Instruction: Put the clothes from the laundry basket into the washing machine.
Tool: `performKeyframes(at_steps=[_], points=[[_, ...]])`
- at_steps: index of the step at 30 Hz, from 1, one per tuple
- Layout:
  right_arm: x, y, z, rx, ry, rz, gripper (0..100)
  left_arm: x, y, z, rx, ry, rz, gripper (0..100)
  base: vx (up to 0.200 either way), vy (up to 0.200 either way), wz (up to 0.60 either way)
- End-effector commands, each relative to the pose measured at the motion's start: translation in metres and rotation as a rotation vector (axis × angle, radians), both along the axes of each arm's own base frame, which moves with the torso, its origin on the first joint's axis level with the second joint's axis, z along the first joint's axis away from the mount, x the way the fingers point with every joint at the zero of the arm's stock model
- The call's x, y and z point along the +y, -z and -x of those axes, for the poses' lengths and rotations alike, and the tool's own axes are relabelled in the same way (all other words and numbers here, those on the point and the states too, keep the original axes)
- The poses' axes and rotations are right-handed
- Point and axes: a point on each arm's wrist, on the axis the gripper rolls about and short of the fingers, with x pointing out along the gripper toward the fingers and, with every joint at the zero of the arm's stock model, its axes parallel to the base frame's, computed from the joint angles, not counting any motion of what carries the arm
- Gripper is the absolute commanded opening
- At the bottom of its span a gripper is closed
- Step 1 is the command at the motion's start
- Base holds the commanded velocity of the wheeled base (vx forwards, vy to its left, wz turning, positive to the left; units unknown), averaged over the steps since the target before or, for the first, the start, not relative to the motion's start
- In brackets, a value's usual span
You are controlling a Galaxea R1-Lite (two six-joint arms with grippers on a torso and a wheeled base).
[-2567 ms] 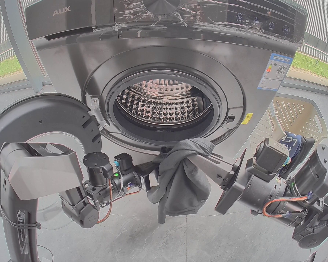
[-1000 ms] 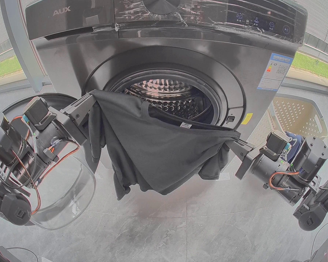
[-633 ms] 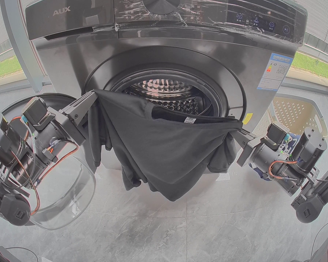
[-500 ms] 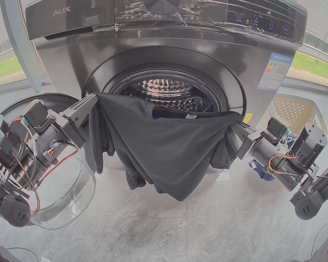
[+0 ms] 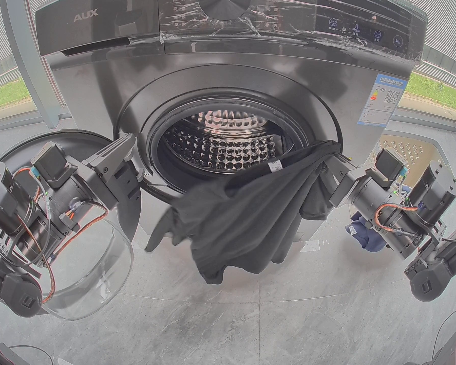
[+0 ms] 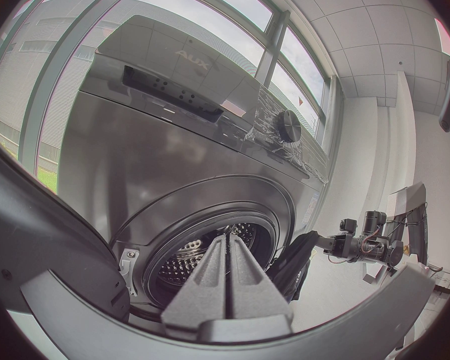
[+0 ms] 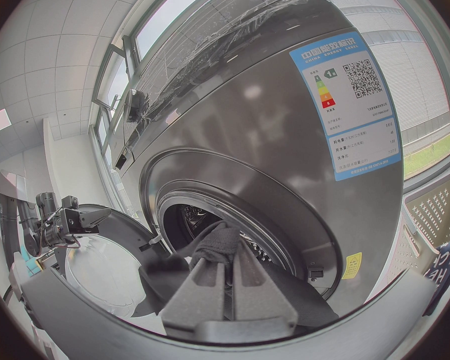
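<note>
The washing machine (image 5: 228, 62) takes up the upper and middle head view, its round drum opening (image 5: 228, 143) uncovered. Its door (image 5: 93, 272) stands swung open at lower left. A dark shirt (image 5: 248, 219) hangs in front of the opening's lower right rim, outside the drum. It sags toward the floor, with one sleeve trailing out to the left. The cream laundry basket (image 5: 430, 150) sits at the right edge beside the machine, and a blue garment (image 5: 364, 231) shows below the right arm. The right gripper (image 5: 330, 159), at centre right, has its jaws pinched on the shirt's top edge. The left gripper (image 5: 130, 139), at centre left by the door hinge, has its jaws pressed together on nothing.
</note>
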Motion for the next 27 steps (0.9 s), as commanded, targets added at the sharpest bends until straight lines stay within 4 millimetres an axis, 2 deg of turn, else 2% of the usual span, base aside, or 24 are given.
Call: performKeyframes(at_steps=[1, 8, 13, 14, 16, 17, 18, 20, 27], points=[[0.000, -0.001, 0.001, -0.003, -0.001, -0.005, 0, -0.001, 0.001, 0.000, 0.004, 0.004, -0.002, 0, 0.000, 0.000, 0.00], [0.003, -0.003, 0.007, -0.005, -0.022, -0.010, 0, -0.009, 0.004, 0.002, 0.014, 0.033, -0.015, 0, 0.000, 0.000, 0.00], [0.013, -0.009, 0.015, -0.022, -0.064, -0.023, 0, -0.017, 0.023, 0.003, 0.089, 0.065, -0.048, 0, 0.000, 0.000, 0.00], [0.017, -0.009, 0.018, -0.022, -0.081, -0.023, 0, -0.023, 0.037, 0.003, 0.138, 0.085, -0.074, 0, 0.000, 0.000, 0.00], [0.020, -0.009, 0.021, -0.021, -0.096, -0.024, 0, -0.028, 0.049, 0.001, 0.175, 0.096, -0.107, 0, 0.000, 0.000, 0.00], [0.020, -0.009, 0.021, -0.021, -0.096, -0.024, 0, -0.028, 0.049, 0.001, 0.175, 0.096, -0.107, 0, 0.000, 0.000, 0.00], [0.021, -0.010, 0.023, -0.024, -0.106, -0.026, 0, -0.031, 0.062, -0.004, 0.207, 0.092, -0.141, 0, 0.000, 0.000, 0.00], [0.021, -0.014, 0.028, -0.035, -0.116, -0.034, 0, -0.034, 0.071, -0.008, 0.228, 0.087, -0.170, 0, 0.000, 0.000, 0.00], [0.026, -0.016, 0.032, -0.041, -0.135, -0.041, 0, -0.036, 0.086, -0.010, 0.278, 0.092, -0.206, 0, 0.000, 0.000, 0.00]])
